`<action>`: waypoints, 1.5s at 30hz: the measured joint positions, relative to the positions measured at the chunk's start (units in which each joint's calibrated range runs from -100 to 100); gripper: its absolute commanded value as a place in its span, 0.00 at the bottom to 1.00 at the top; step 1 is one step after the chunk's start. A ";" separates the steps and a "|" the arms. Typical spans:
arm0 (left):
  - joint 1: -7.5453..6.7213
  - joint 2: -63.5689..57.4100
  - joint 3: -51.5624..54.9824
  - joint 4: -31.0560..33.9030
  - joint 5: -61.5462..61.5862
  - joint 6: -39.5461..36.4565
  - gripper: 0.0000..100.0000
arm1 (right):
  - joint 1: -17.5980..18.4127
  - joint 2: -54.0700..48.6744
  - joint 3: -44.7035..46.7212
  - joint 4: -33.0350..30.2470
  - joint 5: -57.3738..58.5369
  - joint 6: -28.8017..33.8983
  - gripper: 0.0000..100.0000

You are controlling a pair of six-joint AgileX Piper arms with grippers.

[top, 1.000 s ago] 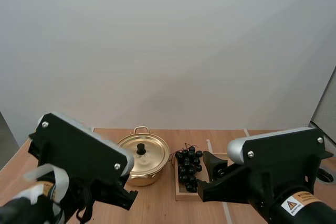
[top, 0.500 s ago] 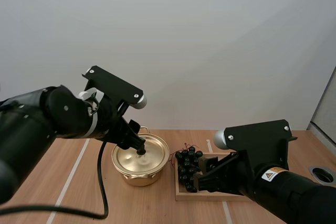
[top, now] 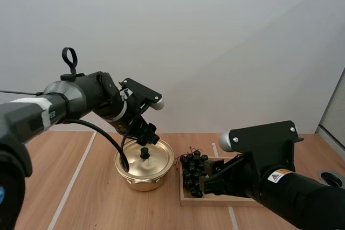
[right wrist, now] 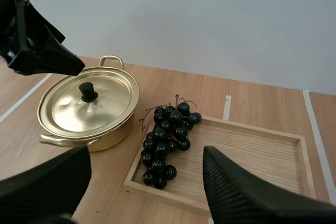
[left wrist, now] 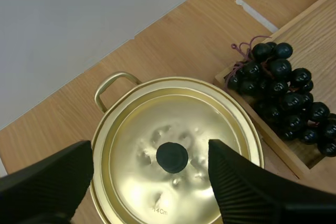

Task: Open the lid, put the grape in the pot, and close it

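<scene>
No step of the task can be counted as done. The pot (top: 141, 180) is seen on the table (top: 81, 187) toward its far edge, and the lid (left wrist: 152, 129) is seated squarely on it, with the black knob (left wrist: 172, 157) at its middle. The grapes (right wrist: 167, 140) are found in the tray (right wrist: 252, 148), laid along its left edge and reaching from near its far-left corner toward its near-left corner. The tray is set just beside the pot, on the pot's right.

The left gripper (left wrist: 149, 150) is held above the lid with its fingers spread wide, one on each side of the knob and apart from it. Nothing is pinched between them. From the high view it appears to be raised a little over the knob rather than down around it, though the gap cannot be judged closely.

The right gripper (right wrist: 143, 155) is also spread and nothing is held in it. It is poised at the tray's near edge, with the bunch in front of and below the fingers and not touched by them.

The work is therefore judged to be at its very start, in the approach to the lid. The knob has yet to be gripped and the lid lifted and set aside or held clear. After that the bunch must be taken from the tray, lowered into the pot, and the lid put back.
</scene>
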State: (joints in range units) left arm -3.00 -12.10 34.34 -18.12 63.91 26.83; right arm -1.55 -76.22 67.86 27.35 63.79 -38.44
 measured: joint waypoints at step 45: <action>0.00 11.51 -0.13 -0.51 -0.48 1.80 0.00 | 0.00 0.03 0.00 0.00 0.00 -0.39 1.00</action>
State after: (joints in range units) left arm -3.00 -0.59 34.21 -18.63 63.43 28.63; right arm -1.55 -76.19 67.86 27.35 63.79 -38.83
